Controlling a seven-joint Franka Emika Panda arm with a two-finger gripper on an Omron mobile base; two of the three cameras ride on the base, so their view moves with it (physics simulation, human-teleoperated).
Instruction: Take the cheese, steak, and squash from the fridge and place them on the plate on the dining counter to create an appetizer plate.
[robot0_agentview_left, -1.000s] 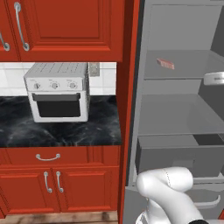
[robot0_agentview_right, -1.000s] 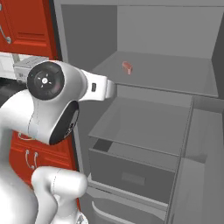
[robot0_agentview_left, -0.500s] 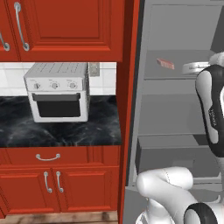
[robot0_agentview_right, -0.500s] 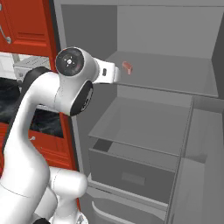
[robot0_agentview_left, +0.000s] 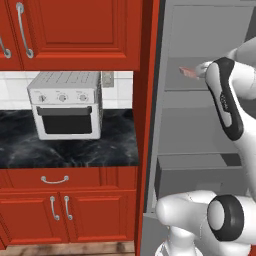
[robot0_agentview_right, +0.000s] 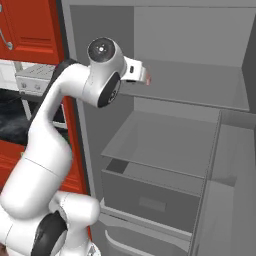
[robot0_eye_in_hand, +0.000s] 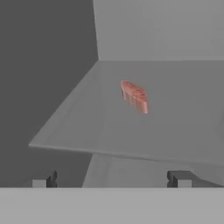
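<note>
The fridge (robot0_agentview_right: 200, 35) stands open with grey shelves. The steak (robot0_eye_in_hand: 134, 96), a thin pinkish-red slab, lies alone on the upper shelf (robot0_eye_in_hand: 175, 131). It shows too in the left base view, steak (robot0_agentview_left: 187, 72), and just past my hand in the right base view, steak (robot0_agentview_right: 148, 80). My gripper (robot0_eye_in_hand: 111, 180) is open at the shelf's front edge, level with it, and its fingertips (robot0_eye_in_hand: 177, 178) stay short of the steak with nothing between them. The cheese, squash, plate and dining counter are out of view.
Below the steak's shelf are a second grey shelf (robot0_agentview_right: 160, 145) and a boxy grey drawer (robot0_agentview_right: 150, 197). Left of the fridge, a white toaster oven (robot0_agentview_left: 67, 107) sits on a black worktop (robot0_agentview_left: 65, 152) between red cabinets (robot0_agentview_left: 80, 30). The fridge's left wall (robot0_eye_in_hand: 43, 78) is close to the hand.
The arm has reached forward from in front of the fridge. The hand now reaches to the upper shelf, near the steak. The jaws stayed open and the steak has not moved.
</note>
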